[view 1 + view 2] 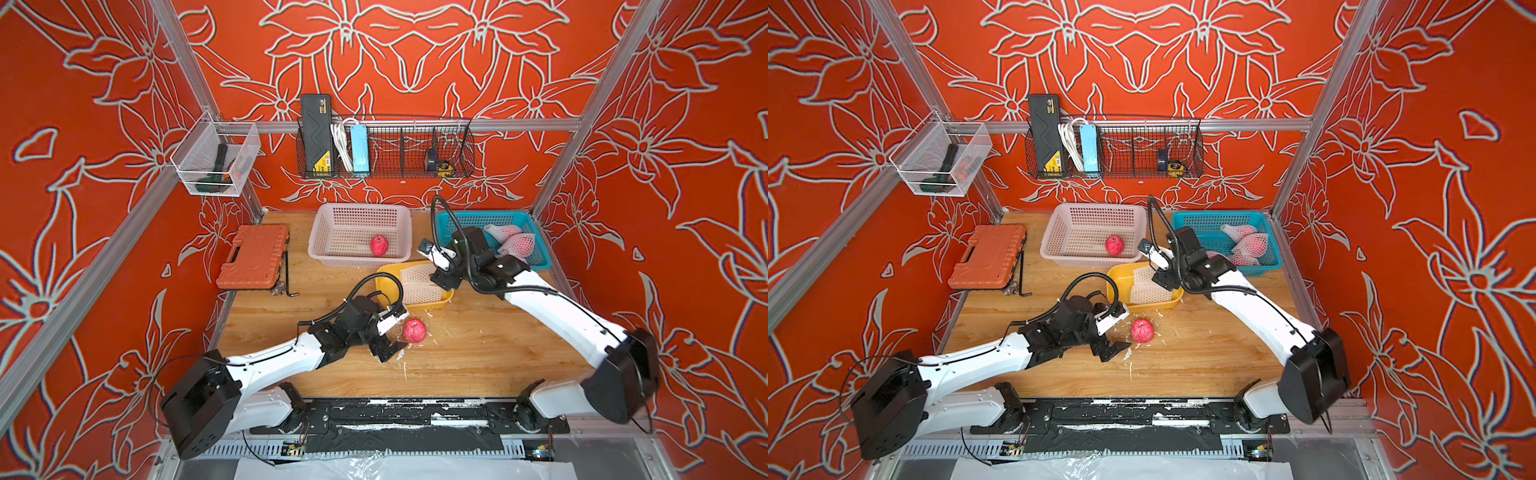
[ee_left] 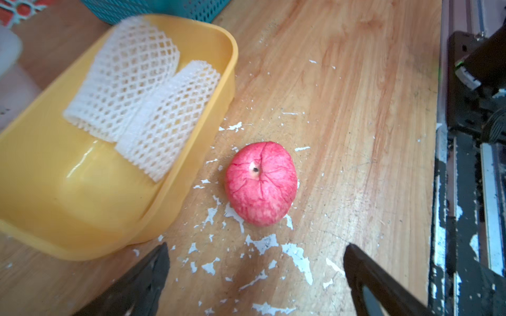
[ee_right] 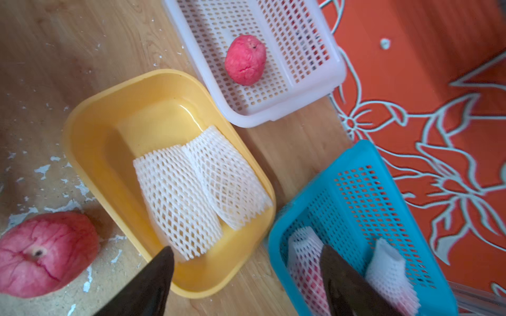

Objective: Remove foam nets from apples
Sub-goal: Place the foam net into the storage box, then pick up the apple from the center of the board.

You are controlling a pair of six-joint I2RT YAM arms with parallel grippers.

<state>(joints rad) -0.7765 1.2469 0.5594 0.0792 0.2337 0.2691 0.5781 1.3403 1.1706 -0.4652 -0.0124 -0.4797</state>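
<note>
A bare pinkish-red apple (image 1: 414, 330) (image 2: 261, 183) lies on the wooden table among white flakes. My left gripper (image 1: 397, 337) (image 2: 254, 247) stands open just short of it, nothing between its fingers. Two empty white foam nets (image 1: 419, 286) (image 3: 191, 188) lie flat in the yellow tray (image 1: 384, 274) (image 3: 82, 115). My right gripper (image 1: 442, 280) (image 3: 246, 250) hangs open and empty over the tray's end beside the blue basket (image 1: 540, 266) (image 3: 276, 246). Apples still in foam nets (image 1: 519, 244) (image 3: 304, 262) lie in that basket. Another bare apple (image 1: 379, 245) (image 3: 245, 60) sits in the pale pink basket (image 1: 357, 262).
An orange tool case (image 1: 253, 257) with a hex key (image 1: 288, 274) beside it lies at the table's left. White foam flakes (image 1: 405, 365) are scattered near the front. A black wire shelf (image 1: 386, 149) hangs on the back wall.
</note>
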